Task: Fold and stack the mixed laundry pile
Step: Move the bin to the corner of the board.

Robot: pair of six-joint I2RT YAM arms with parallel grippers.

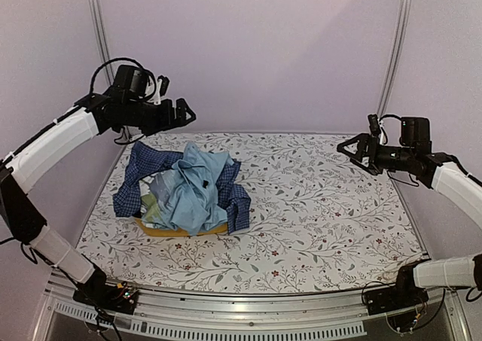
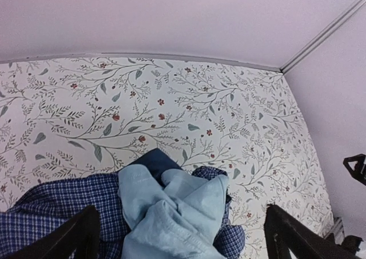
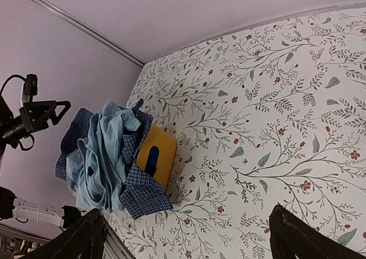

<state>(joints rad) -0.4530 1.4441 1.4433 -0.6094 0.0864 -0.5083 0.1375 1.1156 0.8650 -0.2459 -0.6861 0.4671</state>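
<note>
Laundry pile (image 1: pixel 188 187) atop yellow basket (image 1: pixel 181 231)

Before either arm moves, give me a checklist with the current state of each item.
1. Left gripper open and empty: ok.
2. Right gripper open and empty: ok.
3. Both grippers clear of the pile: ok.
4. Pile out of the basket: not ok, it is heaped over it.
5. Any garment folded: not ok, all crumpled.
6. Garment count: cannot tell, tangled.
</note>
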